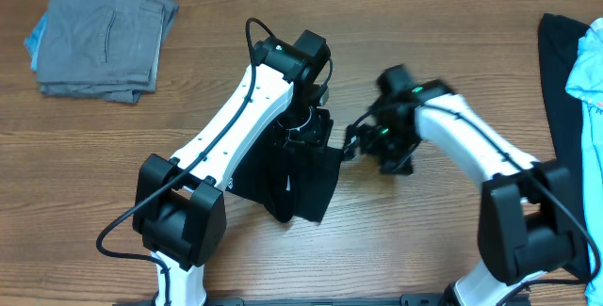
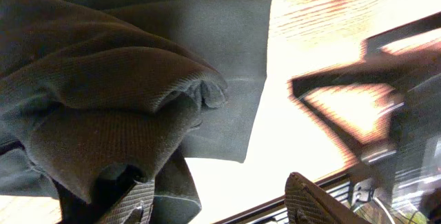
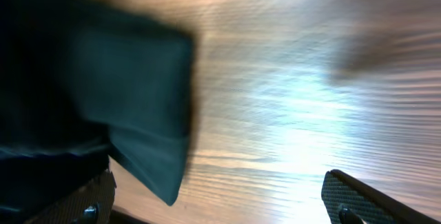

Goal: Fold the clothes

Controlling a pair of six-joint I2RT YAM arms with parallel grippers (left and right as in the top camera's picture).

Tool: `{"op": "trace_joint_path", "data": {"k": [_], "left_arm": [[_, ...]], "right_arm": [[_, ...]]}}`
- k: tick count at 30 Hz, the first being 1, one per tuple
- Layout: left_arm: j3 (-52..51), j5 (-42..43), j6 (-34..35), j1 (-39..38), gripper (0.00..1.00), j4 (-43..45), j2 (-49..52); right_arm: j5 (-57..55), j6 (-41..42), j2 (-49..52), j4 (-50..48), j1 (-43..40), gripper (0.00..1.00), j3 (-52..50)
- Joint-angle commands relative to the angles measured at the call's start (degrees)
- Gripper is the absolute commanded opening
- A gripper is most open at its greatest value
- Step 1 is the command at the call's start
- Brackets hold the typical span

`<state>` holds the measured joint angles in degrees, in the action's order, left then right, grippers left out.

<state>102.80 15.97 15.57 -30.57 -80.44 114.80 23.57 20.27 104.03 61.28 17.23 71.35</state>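
A black garment [image 1: 311,188] lies bunched and partly folded on the wooden table [image 1: 424,240] at the centre. My left gripper [image 1: 306,127] hangs over its upper part. In the left wrist view its jaws [image 2: 220,207] are part open, with rumpled black fabric [image 2: 138,79] draped against the left finger but not pinched. My right gripper [image 1: 353,146] is at the garment's right edge. In the right wrist view its jaws [image 3: 220,196] are wide open over bare wood, and a corner of the black fabric [image 3: 131,93] lies beside the left finger. A small white mark shows on the garment.
A folded grey garment pile [image 1: 104,33] sits at the back left with a light blue piece [image 1: 36,38] under it. At the right edge lie another black garment [image 1: 561,108] and a light blue one [image 1: 589,71]. The right arm [image 2: 386,79] shows blurred in the left wrist view.
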Motion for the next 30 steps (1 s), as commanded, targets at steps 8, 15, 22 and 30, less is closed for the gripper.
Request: {"op": "trace_joint_path", "data": {"k": [8,15,22,30], "left_arm": [[10.6,-0.1,-0.8,6.4,0.66,-4.9,-3.2],[13.1,-4.2,-0.1,17.4,0.74,-6.7,-7.1],[7.9,-9.4,2.0,24.8,0.83,-7.8,-6.8],[-4.6,-12.1,2.1,25.5,0.85,-1.9,-6.8]], "right_arm": [[4.3,-6.4,-5.9,6.8,-9.7,1.0,9.1],[4.6,-3.1,-6.0,4.7,-2.4,1.0,9.0],[-4.3,5.3,-6.0,-1.6,11.9,1.0,9.0],[-7.1,8.1,-5.8,-7.7,20.7,1.0,9.0]]}}
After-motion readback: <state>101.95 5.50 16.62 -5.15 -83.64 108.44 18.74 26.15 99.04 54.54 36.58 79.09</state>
